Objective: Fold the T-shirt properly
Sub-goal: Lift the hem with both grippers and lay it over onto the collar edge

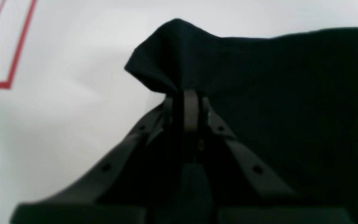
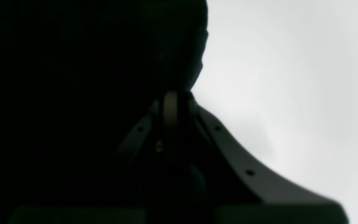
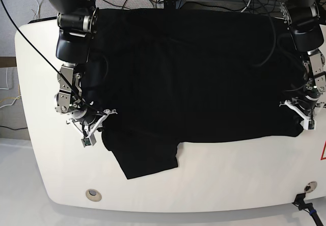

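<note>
Both tools pinch the T-shirt (image 3: 193, 73), which lies spread, plain black side up, across the white worktop (image 3: 244, 175). Left tool (image 1: 187, 93) has its fingers pressed together on a bunched fold of cloth that rises just ahead of it. Right tool (image 2: 174, 95) likewise clamps a dark edge, with bare worktop to its right. One sleeve (image 3: 145, 157) sticks out between the two tools.

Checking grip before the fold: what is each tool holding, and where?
Both tools hold the T-shirt: left tool pinches a raised edge corner; right tool pinches its opposite side edge.
</note>
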`<action>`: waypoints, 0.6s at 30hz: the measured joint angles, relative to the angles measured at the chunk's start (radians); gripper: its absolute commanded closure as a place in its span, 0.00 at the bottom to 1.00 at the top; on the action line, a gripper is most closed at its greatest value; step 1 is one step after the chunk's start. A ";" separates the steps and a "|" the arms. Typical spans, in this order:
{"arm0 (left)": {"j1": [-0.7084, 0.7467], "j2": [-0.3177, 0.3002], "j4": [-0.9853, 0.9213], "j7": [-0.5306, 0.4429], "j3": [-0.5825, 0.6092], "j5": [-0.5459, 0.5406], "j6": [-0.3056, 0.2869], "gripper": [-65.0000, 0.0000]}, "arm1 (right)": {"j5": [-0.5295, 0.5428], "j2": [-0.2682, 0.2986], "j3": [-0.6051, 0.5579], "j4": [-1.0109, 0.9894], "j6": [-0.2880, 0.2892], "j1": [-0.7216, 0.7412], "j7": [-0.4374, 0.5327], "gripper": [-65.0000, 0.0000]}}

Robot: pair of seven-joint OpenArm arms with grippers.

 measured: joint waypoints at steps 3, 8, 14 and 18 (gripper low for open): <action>0.018 -0.003 0.041 0.000 -0.051 -0.006 -0.005 1.00 | 0.000 0.000 0.001 0.057 0.003 -0.019 -0.050 1.00; 0.049 -0.003 0.101 0.005 -0.059 0.000 -0.002 1.00 | 0.002 0.000 0.001 0.166 0.006 -0.025 -0.118 1.00; 0.106 -0.005 0.217 0.005 -0.058 0.001 -0.001 1.00 | 0.002 0.000 0.000 0.321 0.006 -0.050 -0.266 1.00; 0.156 -0.004 0.333 0.063 -0.058 0.002 -0.002 1.00 | 0.003 0.001 0.000 0.440 0.007 -0.067 -0.376 1.00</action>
